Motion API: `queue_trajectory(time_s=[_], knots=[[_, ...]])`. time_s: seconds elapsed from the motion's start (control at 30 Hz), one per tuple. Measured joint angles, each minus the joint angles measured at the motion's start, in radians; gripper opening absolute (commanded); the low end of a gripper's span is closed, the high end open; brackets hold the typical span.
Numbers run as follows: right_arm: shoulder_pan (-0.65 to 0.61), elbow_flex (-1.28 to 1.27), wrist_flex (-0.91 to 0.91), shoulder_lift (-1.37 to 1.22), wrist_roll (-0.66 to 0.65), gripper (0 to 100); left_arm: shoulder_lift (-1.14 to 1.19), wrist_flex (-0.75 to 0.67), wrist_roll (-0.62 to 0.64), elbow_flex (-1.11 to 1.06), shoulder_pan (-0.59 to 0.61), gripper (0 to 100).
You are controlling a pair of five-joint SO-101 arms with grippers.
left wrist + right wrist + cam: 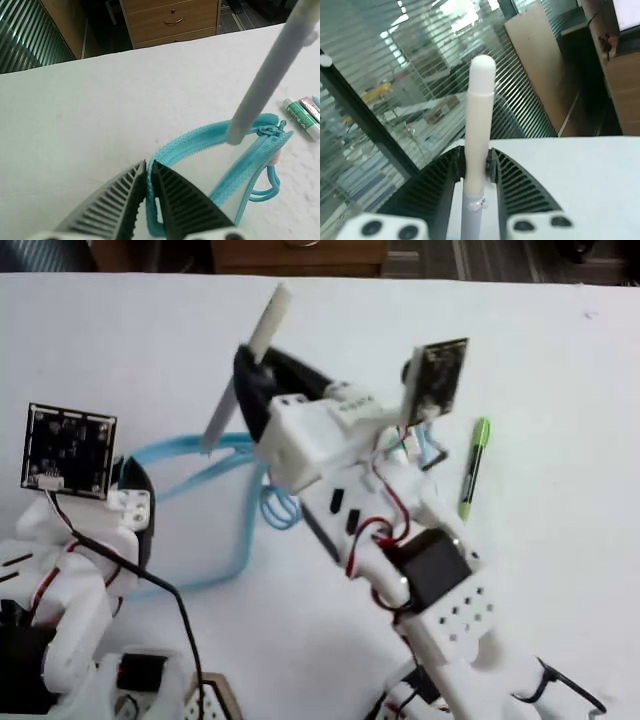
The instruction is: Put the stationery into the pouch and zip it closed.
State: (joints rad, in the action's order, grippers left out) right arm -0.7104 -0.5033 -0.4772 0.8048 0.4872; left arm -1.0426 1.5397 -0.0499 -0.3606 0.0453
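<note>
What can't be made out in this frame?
High view: the right arm covers the pouch's zipper end.
Left wrist view: the edge cuts off the small sticks; their kind is unclear.
Left wrist view: whether the pen's tip is inside the pouch or on its rim is unclear.

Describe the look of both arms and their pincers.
The left arm and right arm are white plastic shells with black motors and red and black cables. The left pincer and right pincer have black ribbed fingers. A black square camera board sits on each wrist.
</note>
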Motion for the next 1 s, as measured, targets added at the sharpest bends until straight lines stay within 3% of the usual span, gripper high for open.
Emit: queue_trajectory(time_s=[0.23, 0.37, 0.5, 0.6, 0.9, 1.0], knots=[[-0.087, -0.12, 0.002, -0.006, -0.009, 1.8, 0.0, 0.0, 0.0, 0.0, 0.0, 2], [-0.173, -0.18, 0.002, -0.006, -0.149, 4.8, 0.0, 0.0, 0.0, 0.0, 0.0, 2], [-0.23, -0.198, -0.011, -0.005, -0.267, 16.8, 0.0, 0.0, 0.0, 0.0, 0.0, 2], [-0.241, -0.196, -0.043, 0.017, -0.284, 23.9, 0.0, 0.0, 0.0, 0.0, 0.0, 2], [-0.247, -0.198, -0.14, 0.149, -0.293, 24.5, 0.0, 0.0, 0.0, 0.0, 0.0, 2], [-0.184, -0.186, -0.146, 0.201, -0.293, 24.5, 0.0, 0.0, 0.0, 0.0, 0.0, 2]])
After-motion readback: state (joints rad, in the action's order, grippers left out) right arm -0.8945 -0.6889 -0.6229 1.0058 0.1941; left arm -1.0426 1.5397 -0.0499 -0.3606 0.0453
